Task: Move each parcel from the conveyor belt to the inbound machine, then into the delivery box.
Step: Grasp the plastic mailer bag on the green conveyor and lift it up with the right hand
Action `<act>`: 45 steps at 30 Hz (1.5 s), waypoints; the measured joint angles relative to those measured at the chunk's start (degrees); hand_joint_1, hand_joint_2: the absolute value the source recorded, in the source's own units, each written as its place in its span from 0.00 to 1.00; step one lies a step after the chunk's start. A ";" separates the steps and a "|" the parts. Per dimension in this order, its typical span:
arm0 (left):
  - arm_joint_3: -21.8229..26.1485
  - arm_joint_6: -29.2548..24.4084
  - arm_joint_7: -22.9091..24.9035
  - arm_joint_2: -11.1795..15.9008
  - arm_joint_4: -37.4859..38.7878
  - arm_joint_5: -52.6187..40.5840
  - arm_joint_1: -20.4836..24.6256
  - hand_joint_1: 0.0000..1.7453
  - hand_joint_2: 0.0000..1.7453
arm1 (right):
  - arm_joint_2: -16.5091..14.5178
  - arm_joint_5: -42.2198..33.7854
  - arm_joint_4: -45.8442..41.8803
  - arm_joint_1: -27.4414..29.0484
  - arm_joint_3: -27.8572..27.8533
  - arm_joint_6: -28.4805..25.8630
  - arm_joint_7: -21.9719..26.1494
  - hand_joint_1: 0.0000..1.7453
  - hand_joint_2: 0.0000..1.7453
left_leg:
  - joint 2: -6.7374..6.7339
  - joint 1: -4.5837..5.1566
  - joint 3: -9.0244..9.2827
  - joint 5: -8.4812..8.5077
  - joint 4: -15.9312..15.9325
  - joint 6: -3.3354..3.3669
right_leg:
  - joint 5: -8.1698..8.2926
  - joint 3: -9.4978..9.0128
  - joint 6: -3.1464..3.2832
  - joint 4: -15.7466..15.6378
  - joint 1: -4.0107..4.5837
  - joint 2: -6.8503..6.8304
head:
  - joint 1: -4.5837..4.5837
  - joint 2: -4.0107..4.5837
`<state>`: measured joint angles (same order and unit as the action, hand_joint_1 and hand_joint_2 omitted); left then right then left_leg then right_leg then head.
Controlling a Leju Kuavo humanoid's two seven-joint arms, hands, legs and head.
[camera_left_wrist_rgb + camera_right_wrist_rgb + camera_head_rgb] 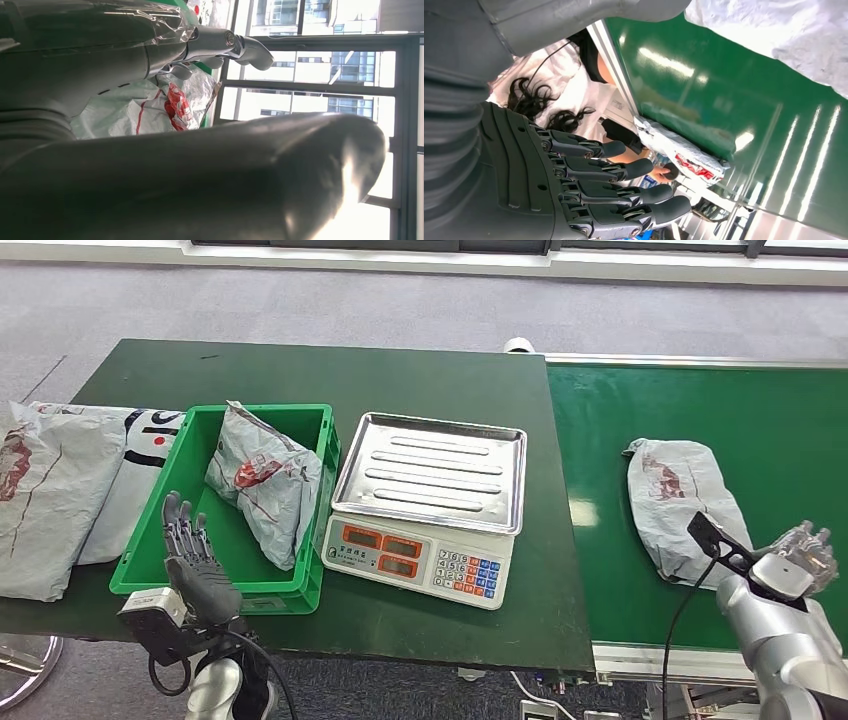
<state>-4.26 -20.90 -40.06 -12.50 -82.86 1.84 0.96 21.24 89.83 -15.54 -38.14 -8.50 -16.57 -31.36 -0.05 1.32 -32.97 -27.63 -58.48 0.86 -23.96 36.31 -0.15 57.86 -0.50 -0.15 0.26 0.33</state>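
Left hand [195,560] fingers spread, empty, at green bin [150,558] front; right hand [800,558] fingers apart, empty, right of belt parcel [680,502].

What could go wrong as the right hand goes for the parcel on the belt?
1. The right hand is open beside the parcel's near corner; gripping just that edge, the soft bag may sag or slip.
2. The scale sits short of the belt's edge; a drooping bag could catch on its tray rim.
3. The green crate already holds a parcel, with the left hand at its front wall, crowding the drop.
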 joint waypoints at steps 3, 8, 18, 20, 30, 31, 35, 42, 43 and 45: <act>0.00 0.00 0.00 0.00 0.00 0.00 0.00 0.00 0.00 | 0.00 0.00 0.00 0.00 0.00 0.00 0.00 0.00 1.00 | 0.00 0.00 0.00 0.00 0.00 0.00 | 0.00 0.00 0.00 0.00 0.00 0.00 | 0.00 -0.01; 0.00 0.00 0.00 0.00 0.00 0.00 0.00 0.00 0.00 | 0.00 0.00 0.00 0.00 0.00 0.00 0.00 0.00 1.00 | 0.00 0.00 0.00 0.00 0.00 0.00 | 0.00 0.00 0.00 0.00 0.00 0.00 | 0.00 -0.01; 0.00 0.25 1.71 -0.14 0.54 -0.97 0.38 0.00 0.00 | -2.25 -6.06 -0.01 -0.91 -1.24 3.44 8.60 0.00 1.00 | -0.17 -0.04 -0.45 -0.04 0.05 -0.04 | 0.00 -0.04 0.01 0.02 0.01 0.12 | 0.02 -0.02; 0.00 0.37 2.15 -0.55 1.69 -1.68 1.24 0.00 0.00 | -5.92 -8.61 -0.02 -2.14 -2.28 4.89 15.48 0.00 1.00 | -0.65 -0.05 -0.40 -0.13 0.06 -0.10 | 0.03 0.02 0.06 0.02 0.02 0.54 | 0.01 -0.02; 0.02 0.38 1.50 -1.38 5.93 -2.01 3.46 0.00 0.00 | -13.91 -8.72 -0.02 -4.14 -3.09 5.50 21.97 0.00 1.00 | 0.19 -0.05 -0.04 0.27 0.09 -0.10 | 0.05 0.05 0.09 0.06 0.04 -0.18 | 0.00 -0.01; 0.02 0.40 1.48 -1.38 6.16 -2.01 3.56 0.00 0.00 | -14.08 -8.72 -0.02 -4.13 -3.10 5.50 22.25 0.00 1.00 | 0.18 -0.04 -0.04 0.26 0.09 -0.10 | 0.05 0.05 0.09 0.06 0.03 -0.17 | 0.00 -0.01; 0.02 0.48 1.22 -1.38 7.02 -1.91 3.81 0.00 0.00 | -14.69 -8.72 -0.02 -4.12 -3.10 5.40 22.73 0.00 1.00 | 0.19 -0.02 -0.05 0.25 0.09 -0.07 | 0.05 0.05 0.08 0.04 0.01 -0.17 | 0.00 -0.01; 0.02 0.61 0.98 -1.33 8.01 -1.82 3.92 0.00 0.00 | -15.02 -7.13 -0.02 -4.22 -3.17 5.85 17.74 0.00 1.00 | 0.19 -0.01 -0.04 0.24 0.08 -0.06 | 0.05 0.05 0.08 0.04 0.01 -0.18 | 0.00 -0.01; 0.02 0.67 0.98 -1.31 8.11 -1.80 3.93 0.00 0.00 | -14.93 -7.00 -0.02 -4.27 -3.29 5.88 16.97 0.00 1.00 | 0.19 -0.01 -0.04 0.24 0.08 -0.06 | 0.05 0.06 0.08 0.04 0.01 -0.18 | 0.00 -0.02; 0.02 0.83 0.98 -1.29 8.32 -1.77 3.97 0.00 0.00 | -14.66 -6.83 -0.02 -4.49 -3.77 6.07 15.78 0.00 1.00 | 0.17 -0.01 -0.04 0.24 0.08 -0.06 | 0.05 0.06 0.08 0.04 0.01 -0.17 | 0.00 -0.01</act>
<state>-4.24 -20.06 -39.08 -13.80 -74.54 0.07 4.93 6.58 83.01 -15.56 -42.63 -12.27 -10.50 -15.58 0.12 1.31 -33.01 -27.40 -58.40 0.80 -23.90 36.38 -0.07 57.90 -0.49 -0.31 0.26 0.32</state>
